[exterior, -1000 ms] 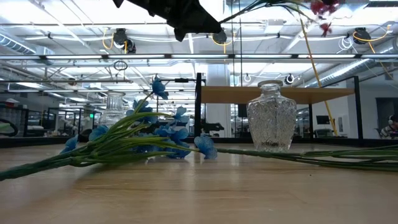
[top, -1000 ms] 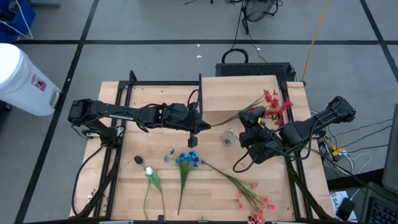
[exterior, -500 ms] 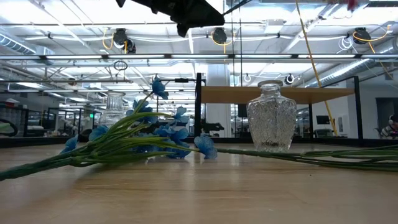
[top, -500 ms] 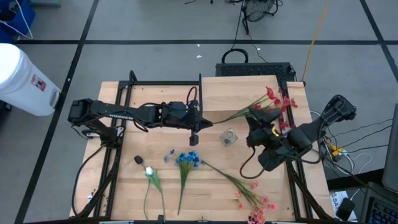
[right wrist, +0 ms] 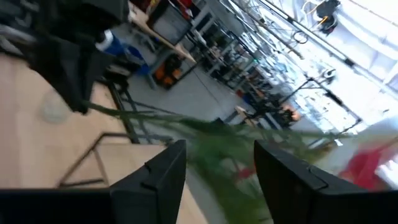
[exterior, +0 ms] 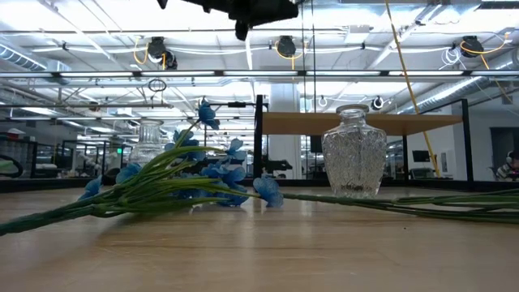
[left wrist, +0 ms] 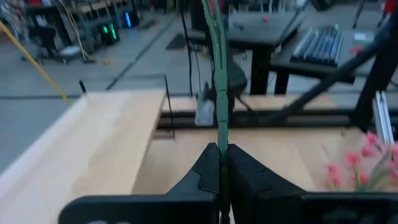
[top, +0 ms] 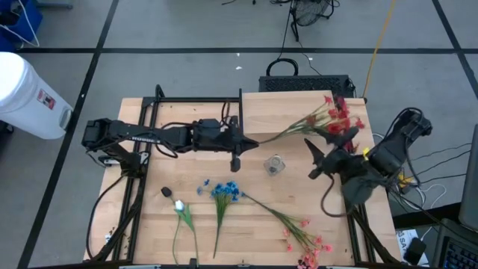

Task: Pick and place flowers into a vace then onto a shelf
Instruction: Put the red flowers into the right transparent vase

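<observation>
A spray of red flowers [top: 337,119] on a long green stalk [top: 287,135] hangs in the air over the pale raised shelf [top: 284,108]. My left gripper [top: 248,142] is shut on the stalk's lower end. Right of the stalk, my right gripper [top: 312,159] stands open with its fingers [right wrist: 163,171] apart, touching nothing. The clear glass vase [top: 274,165] stands upright on the table just below the stalk. A blue bunch [top: 224,192], a white bud [top: 179,205] and a pink spray [top: 302,235] lie on the table's near part. My left gripper pinches the stalk's lower end [left wrist: 220,148] between its two shut fingers. The fingers point about level toward the table's right and lie along the stalk. The stalk runs on past the fingertips, lifted clear of table and shelf, with the blossoms at its free end.
A thin dark upright panel [top: 240,112] stands at the shelf's left end, close behind my left gripper. In the low view the vase [exterior: 354,152] stands in front of the shelf [exterior: 357,123], with the blue bunch [exterior: 203,174] lying to its left.
My right gripper has opened, let go of the red flowers' stalk, rolled and drawn back toward the table's right edge. My left gripper has tipped its fingers upward, still shut on the stalk. The blossom end has swung toward the far right corner.
</observation>
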